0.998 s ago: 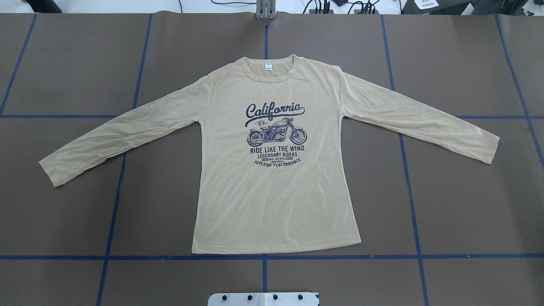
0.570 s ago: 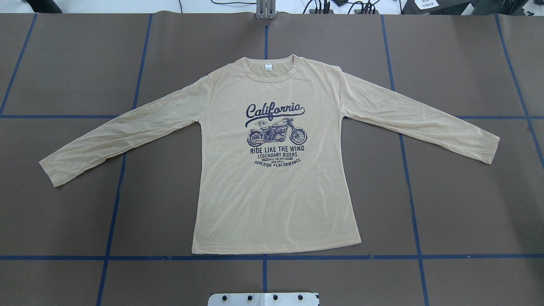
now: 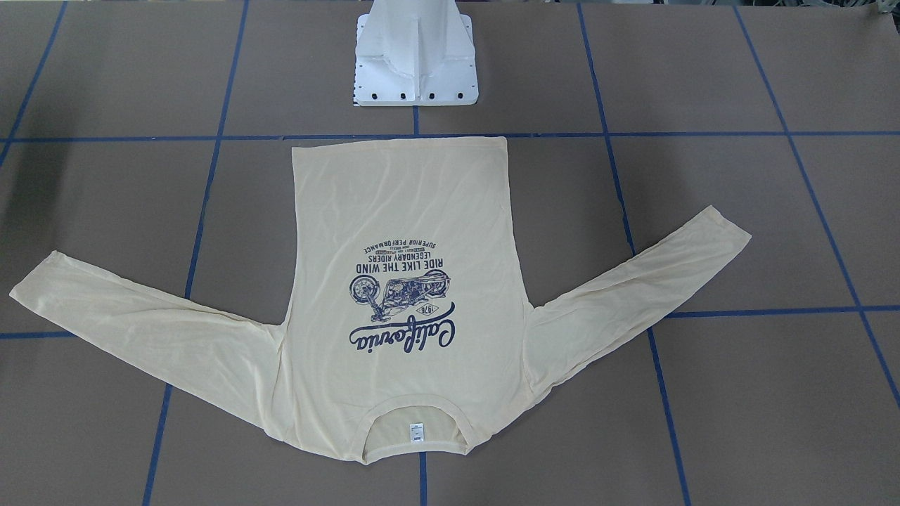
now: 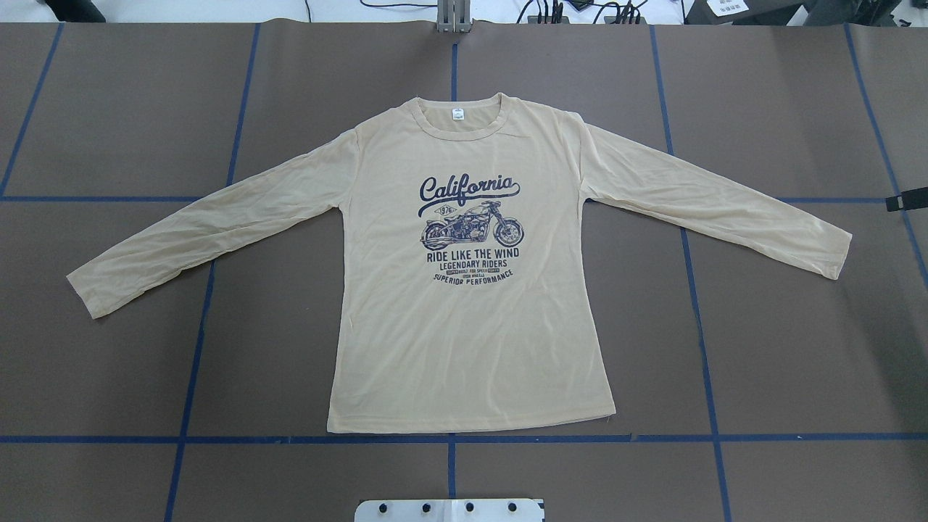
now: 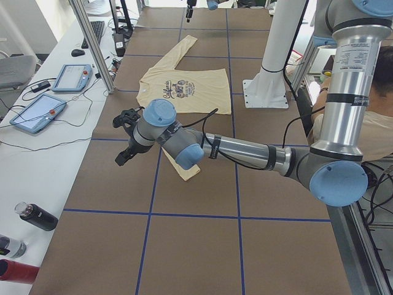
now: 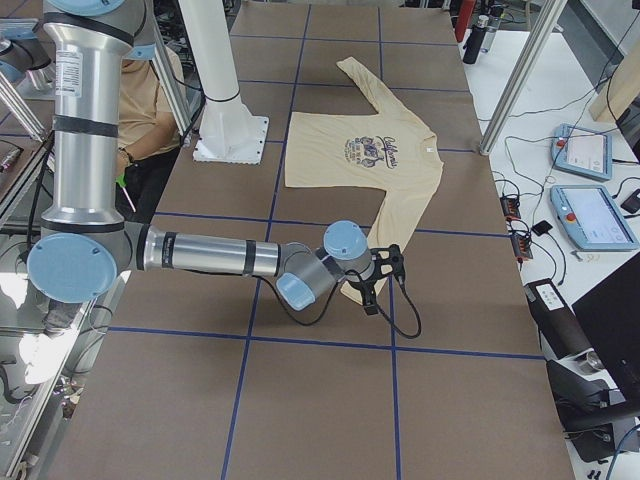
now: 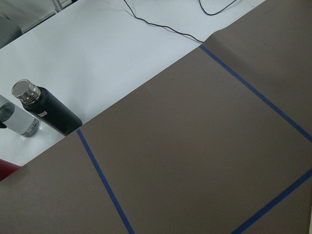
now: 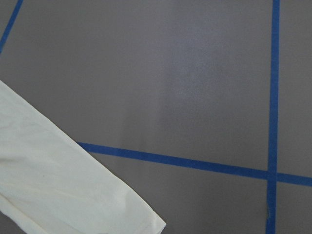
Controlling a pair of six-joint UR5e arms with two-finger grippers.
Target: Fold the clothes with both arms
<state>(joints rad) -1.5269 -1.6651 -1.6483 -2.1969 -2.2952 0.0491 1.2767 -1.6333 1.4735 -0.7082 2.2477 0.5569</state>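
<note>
The cream-yellow long-sleeved T-shirt (image 4: 471, 341) lies flat, print up, sleeves spread, neck away from the robot; it also shows in the front view (image 3: 401, 211). My left gripper (image 5: 123, 140) hovers past the left cuff (image 4: 87, 290), seen only in the left side view, and is open. My right gripper (image 6: 385, 278) hovers by the right cuff (image 4: 834, 254). Only a black tip (image 4: 906, 199) of it shows overhead, but it is open. The right wrist view shows that cuff (image 8: 73, 190).
The brown table cover (image 4: 783, 348) carries blue tape lines. The white pedestal base (image 3: 415, 56) stands at the shirt's hem side. Bottles (image 7: 48, 109) stand on the white bench off the left end. Teach pendants (image 6: 590, 215) lie beside the table.
A black tip of the right gripper has come into the overhead view at its right edge. The shirt has not moved.
</note>
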